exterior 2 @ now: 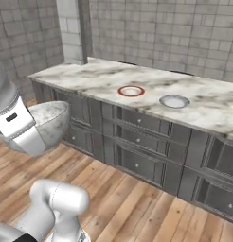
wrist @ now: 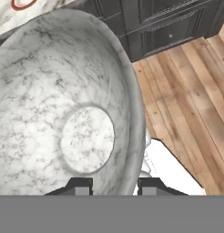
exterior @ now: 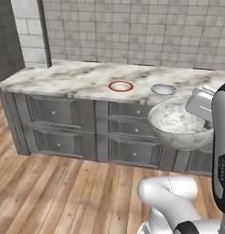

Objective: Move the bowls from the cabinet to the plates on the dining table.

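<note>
A grey-white marble bowl (exterior: 176,122) hangs in the air in front of the dining table (exterior: 64,78), higher than its top. My gripper (wrist: 114,187) is shut on the bowl's (wrist: 63,113) rim, one finger inside and one outside. On the table top lie the plates: a red-orange plate (exterior: 121,86) near the middle and a pale grey plate (exterior: 163,89) to its right. From the right base view the bowl (exterior 2: 51,120) is at the left, well short of the red-orange plate (exterior 2: 131,90) and the pale plate (exterior 2: 174,100). The cabinet is out of view.
Grey panelled drawers (exterior: 64,123) front the table below the marble top. A tiled wall (exterior: 132,27) and a tiled pillar (exterior 2: 71,28) stand behind it. Wooden floor (exterior: 64,192) stretches between the base and the table.
</note>
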### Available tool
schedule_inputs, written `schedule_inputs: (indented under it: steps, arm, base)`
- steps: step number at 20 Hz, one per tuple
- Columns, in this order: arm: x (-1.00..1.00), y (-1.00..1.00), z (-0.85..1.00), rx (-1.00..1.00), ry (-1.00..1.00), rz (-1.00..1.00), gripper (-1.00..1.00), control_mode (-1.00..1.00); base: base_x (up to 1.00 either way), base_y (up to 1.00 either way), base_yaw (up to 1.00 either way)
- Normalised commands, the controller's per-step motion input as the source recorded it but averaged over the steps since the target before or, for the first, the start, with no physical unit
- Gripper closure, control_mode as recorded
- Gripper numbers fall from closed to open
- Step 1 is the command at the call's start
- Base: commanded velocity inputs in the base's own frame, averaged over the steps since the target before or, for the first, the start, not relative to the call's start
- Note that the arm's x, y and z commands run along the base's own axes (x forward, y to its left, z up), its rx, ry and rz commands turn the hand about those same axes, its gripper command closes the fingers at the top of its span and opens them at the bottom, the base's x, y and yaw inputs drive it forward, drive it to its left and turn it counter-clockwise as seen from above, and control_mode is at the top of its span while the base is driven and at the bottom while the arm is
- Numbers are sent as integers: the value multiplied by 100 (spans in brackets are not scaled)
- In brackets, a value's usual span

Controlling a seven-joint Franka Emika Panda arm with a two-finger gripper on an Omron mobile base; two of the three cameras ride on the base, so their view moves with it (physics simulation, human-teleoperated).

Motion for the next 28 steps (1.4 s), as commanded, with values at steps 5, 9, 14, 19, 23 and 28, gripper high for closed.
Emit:
schedule_inputs:
  steps: [5,9,14,19,23,28]
  arm:
    - [0,0,0,0,0,0,100,100]
    - [0,0,0,0,0,0,100,100]
    - [0,0,0,0,0,0,100,100]
    - [0,0,0,0,0,0,100,100]
    - [0,0,0,0,0,0,100,100]
    - [0,0,0,0,0,0,100,100]
  base:
    - [100,74,-42]
    - [100,62,-42]
    - [100,57,-40]
    - [100,35,-27]
    - [100,11,-10]
    - [94,0,0]
